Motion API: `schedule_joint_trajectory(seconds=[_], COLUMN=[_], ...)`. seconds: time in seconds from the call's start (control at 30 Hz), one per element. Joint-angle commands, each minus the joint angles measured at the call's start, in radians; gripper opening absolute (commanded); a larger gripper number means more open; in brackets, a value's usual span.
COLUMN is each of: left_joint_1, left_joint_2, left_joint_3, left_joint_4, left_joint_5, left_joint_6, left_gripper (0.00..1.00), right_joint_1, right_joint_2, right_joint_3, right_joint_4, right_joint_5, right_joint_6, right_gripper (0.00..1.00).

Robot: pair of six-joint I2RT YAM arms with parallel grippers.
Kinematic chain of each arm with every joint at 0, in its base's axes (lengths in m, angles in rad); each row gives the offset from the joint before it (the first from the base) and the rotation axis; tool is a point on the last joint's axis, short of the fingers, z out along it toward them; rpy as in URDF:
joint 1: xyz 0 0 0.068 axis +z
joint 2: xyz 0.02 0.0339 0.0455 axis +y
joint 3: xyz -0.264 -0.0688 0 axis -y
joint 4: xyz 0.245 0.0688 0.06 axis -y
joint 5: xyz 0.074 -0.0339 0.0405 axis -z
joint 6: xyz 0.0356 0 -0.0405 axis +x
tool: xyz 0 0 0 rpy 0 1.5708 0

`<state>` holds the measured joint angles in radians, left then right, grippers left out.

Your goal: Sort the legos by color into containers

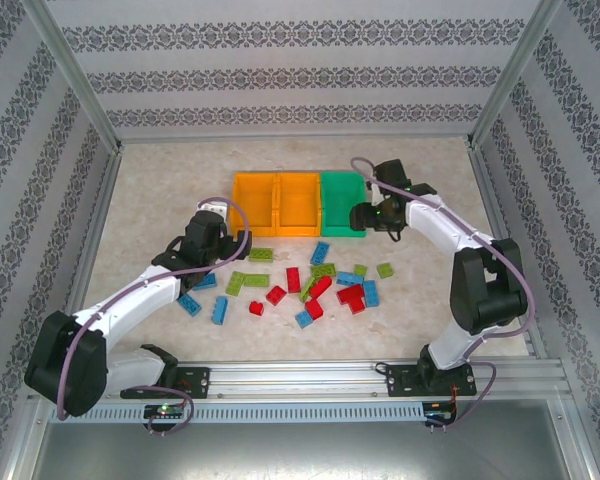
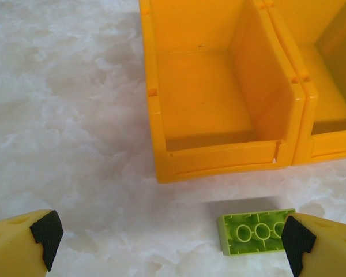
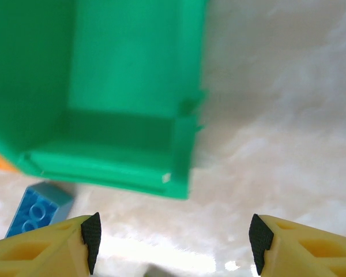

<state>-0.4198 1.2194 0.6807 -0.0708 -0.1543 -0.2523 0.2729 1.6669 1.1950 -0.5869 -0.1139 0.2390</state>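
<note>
Your left end effector (image 2: 170, 239) is released, with nothing between its fingers. It hangs low over the bench (image 1: 150, 200), just in front of the containers (image 1: 298, 203), at their orange end. Your right end effector (image 3: 175, 239) is also spread wide and empty, at the front corner of the green bin (image 3: 187, 150), the other end of the same row. The legos (image 1: 320, 287) lie scattered on the near side of the containers, and the bins look empty as far as I can see, so I judge that the sorting has hardly begun.

Please take care of these risks:

- One lime brick (image 2: 254, 232) lies just in front of the first orange bin (image 2: 219, 164), but it is at your left arm's right fingertip, not in the middle of the gap. If you clench here, the finger may push the brick aside or catch only its end, and it can flip away.
- This brick is near the front wall of the containers. A finger that comes down too far forward may hit the rim and move the whole row.
- A blue brick (image 3: 34, 210) rests in front of the green bin, beside one finger of the right arm. Going down there may knock it away.
- In front of the containers many bricks touch each other, so one grasp can take two colours together.
</note>
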Motion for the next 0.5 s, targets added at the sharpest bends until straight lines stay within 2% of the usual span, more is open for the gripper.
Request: schedule_joint_trajectory(seconds=[0.0,0.2,0.47], left_joint_1=[-0.015,-0.014,-0.014], left_joint_2=[0.015,0.021,0.011], left_joint_3=[-0.007,-0.004,-0.015], left_joint_4=[0.007,-0.011,-0.026], left_joint_5=[0.019,0.014,-0.005], left_joint_6=[-0.018,-0.020,-0.011], left_gripper=[0.99,0.99,0.99], right_joint_1=[0.095,0.207,0.281], right_joint_2=[-0.002,0.089,0.212], right_joint_3=[-0.026,0.000,0.073], right_joint_4=[0.004,0.024,-0.004], right_joint_5=[-0.003,-0.015,0.009], right_joint_6=[0.084,0.333,0.424], right_gripper=[0.71,0.70,0.70])
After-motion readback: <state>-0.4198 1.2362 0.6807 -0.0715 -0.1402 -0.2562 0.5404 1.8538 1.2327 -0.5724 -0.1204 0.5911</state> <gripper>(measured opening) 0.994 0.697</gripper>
